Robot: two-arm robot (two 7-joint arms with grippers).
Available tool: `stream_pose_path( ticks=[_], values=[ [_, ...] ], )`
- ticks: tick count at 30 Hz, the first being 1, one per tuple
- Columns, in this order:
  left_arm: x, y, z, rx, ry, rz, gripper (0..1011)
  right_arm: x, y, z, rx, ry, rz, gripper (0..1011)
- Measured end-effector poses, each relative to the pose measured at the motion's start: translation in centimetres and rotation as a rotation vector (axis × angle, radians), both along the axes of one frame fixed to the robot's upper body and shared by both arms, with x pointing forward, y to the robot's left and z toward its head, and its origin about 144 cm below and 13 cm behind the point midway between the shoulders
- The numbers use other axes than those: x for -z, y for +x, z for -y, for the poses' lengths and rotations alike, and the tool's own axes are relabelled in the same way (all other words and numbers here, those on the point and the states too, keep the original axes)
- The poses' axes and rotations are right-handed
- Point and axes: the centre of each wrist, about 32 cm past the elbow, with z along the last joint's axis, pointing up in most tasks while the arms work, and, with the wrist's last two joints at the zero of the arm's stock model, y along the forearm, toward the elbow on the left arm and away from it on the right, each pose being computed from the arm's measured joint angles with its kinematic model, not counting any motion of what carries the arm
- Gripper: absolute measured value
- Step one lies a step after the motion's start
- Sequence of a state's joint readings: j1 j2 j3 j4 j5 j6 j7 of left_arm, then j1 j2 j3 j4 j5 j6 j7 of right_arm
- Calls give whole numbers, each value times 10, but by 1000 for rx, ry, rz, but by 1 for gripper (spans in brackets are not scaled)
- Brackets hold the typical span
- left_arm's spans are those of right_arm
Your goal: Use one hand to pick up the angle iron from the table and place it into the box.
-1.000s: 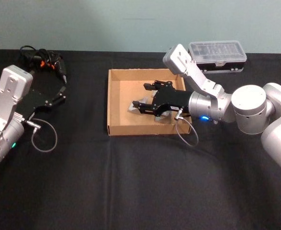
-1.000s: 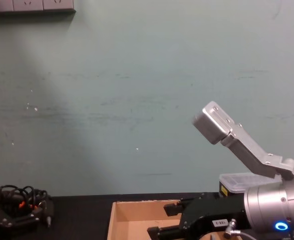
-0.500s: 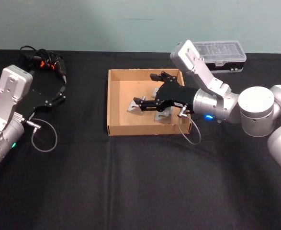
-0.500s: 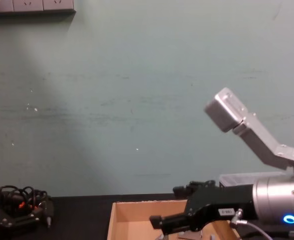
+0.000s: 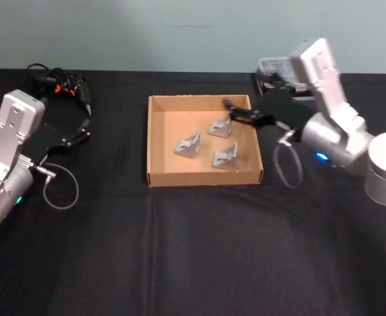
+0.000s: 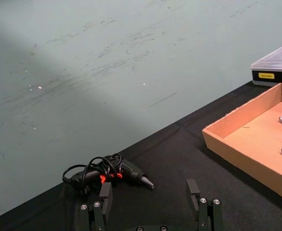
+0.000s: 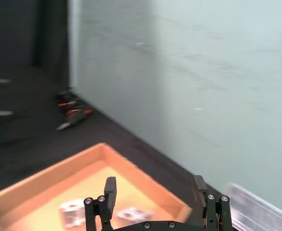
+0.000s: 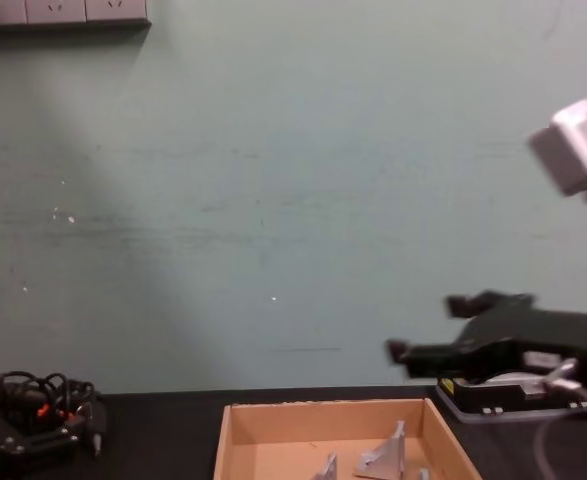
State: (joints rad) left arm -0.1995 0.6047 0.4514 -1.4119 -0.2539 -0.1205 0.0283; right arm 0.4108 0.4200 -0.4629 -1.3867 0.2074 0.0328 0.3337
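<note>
A: Where are the angle irons sitting?

B: Three of them are lying inside the box, on its cardboard floor. One angle iron is resting toward the left of the middle, a second angle iron is lying nearer the far wall, and a third angle iron is sitting toward the near right corner. They are lying near each other but not touching. In the chest view two of them are standing up in front of the box's far wall.

A: And the box itself?

B: It is resting on the table, roughly in the middle, with its open top facing up.

A: What is the right gripper doing?

B: It is hanging in the air over the box's far right corner, above the wall, gripping nothing. Its fingers are standing apart, which the right wrist view shows plainly, with the box and the irons lying below them.

A: And the left gripper?

B: It is parking at the left side of the table, well apart from the box, its fingers spread wide and empty. Just beyond it a black power tool with a coiled cord is lying near the table's far edge.

A: Anything else nearby?

B: A black case with a clear lid is sitting behind the right arm, by the far right of the box.
</note>
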Motion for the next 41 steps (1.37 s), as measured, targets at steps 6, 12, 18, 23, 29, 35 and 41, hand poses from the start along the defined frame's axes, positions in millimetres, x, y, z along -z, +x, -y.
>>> stream_pose_path(
  ticks=[6,12,18,23,29,35,41],
  values=[
    [0,0,0,0,0,0,1000,7,-17,19,157,34,38,1003],
    [0,0,0,0,0,0,1000,22,-33,39,302,53,35,1003],
    [0,0,0,0,0,0,1000,33,-39,46,354,50,10,1003],
    [0,0,0,0,0,0,1000,32,-39,45,352,50,12,1003],
    [0,0,0,0,0,0,1000,32,-38,45,349,50,13,1003],
    [0,0,0,0,0,0,1000,31,-38,44,348,50,14,1003],
    [0,0,0,0,0,0,1000,31,-38,44,346,50,15,1003]
  ],
)
